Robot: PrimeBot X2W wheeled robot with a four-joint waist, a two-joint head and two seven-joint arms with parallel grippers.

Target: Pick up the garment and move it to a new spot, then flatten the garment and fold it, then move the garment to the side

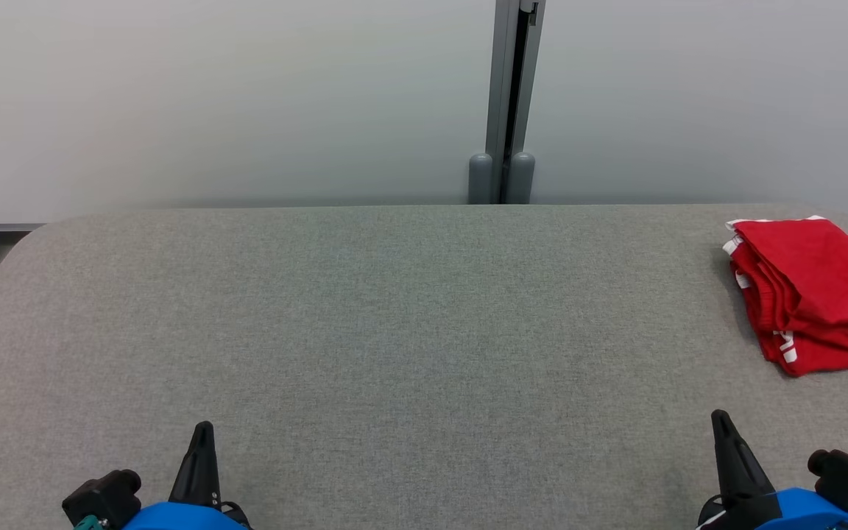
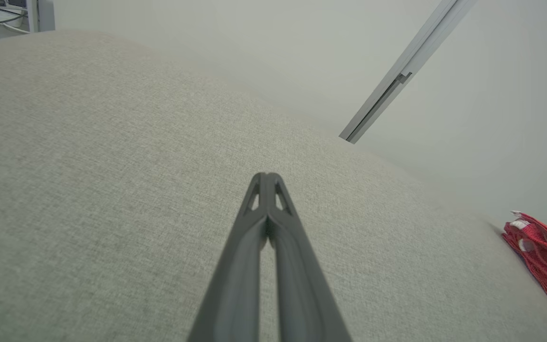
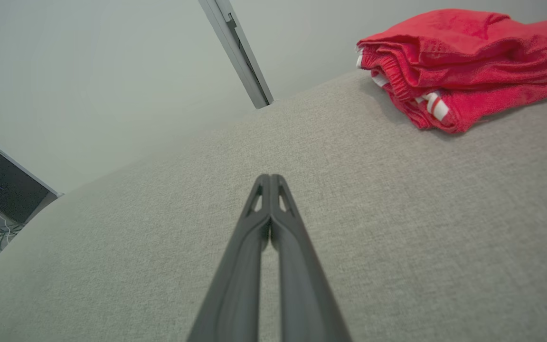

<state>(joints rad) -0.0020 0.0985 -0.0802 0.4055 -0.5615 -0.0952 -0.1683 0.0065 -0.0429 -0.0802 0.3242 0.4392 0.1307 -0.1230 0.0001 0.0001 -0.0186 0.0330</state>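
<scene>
The red garment (image 1: 810, 294) lies folded in a compact stack at the far right of the grey fabric-covered table (image 1: 394, 316), as I see it from my head camera. White trim shows along its layered edges. My left gripper (image 1: 203, 428) is at the near left over the table, its two dark fingers pressed together tip to tip with nothing between them. My right gripper (image 1: 721, 418) is at the near right, likewise closed on itself and carrying nothing. The garment lies ahead of it and off to its right, well apart from the fingertips. Both grippers point toward the pale wall (image 1: 210, 96), where a grey vertical post (image 1: 510, 103) rises behind the table's far edge.
</scene>
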